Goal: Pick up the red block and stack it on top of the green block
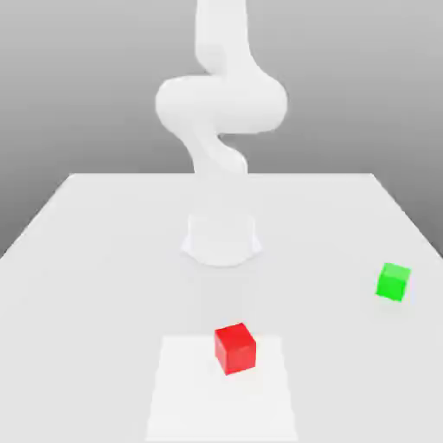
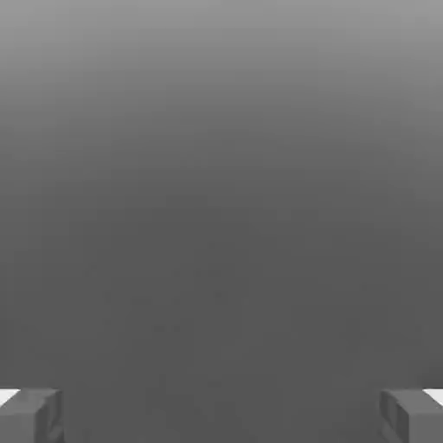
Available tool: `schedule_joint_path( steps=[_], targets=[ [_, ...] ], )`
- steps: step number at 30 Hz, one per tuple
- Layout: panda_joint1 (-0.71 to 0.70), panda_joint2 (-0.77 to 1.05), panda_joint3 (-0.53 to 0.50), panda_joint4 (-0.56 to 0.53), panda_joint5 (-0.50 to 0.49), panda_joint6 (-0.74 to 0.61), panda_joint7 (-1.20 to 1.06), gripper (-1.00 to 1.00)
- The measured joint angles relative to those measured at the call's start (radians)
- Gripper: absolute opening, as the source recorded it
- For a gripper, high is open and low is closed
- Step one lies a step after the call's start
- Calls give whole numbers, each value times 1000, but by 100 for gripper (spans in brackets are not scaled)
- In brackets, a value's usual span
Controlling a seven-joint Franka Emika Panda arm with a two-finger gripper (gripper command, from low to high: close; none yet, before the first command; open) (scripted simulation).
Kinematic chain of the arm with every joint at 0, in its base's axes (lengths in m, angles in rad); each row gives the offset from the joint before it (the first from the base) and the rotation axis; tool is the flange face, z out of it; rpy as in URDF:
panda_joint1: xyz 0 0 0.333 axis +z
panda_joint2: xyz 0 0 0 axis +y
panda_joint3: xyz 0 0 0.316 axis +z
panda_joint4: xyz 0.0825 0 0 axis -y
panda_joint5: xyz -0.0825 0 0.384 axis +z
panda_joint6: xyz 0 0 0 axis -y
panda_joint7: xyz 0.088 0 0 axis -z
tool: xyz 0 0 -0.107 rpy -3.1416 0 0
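Nearest me, the red block (image 1: 234, 348) sits on a paler square patch (image 1: 182, 389) of the white surface (image 1: 104, 251). Farther back, toward the exterior view's right, I see the green block (image 1: 393, 282), well apart from it. Behind both stands the white arm (image 1: 220, 112). In my hand view the gripper (image 2: 221, 415) has its jaws spread wide, holding nothing.

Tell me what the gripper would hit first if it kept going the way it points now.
Nothing that shows. In the hand view the open gripper has only blank grey ahead between its fingertips, so the way looks free, though depth is unclear. The red block and green block sit elsewhere on the table.
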Motion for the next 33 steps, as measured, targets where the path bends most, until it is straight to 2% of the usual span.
schedule_joint_path(
  steps=[9,17,24,25,33],
  targets=[
    [70,311,-47,-238,12,212,-151,0],
    [100,630,-50,-469,-4,427,-282,0],
    [86,895,-22,-470,31,645,-327,0],
    [78,927,-13,-465,37,672,-331,-100],
    [76,910,-13,-468,29,657,-325,-100]
  ],
)
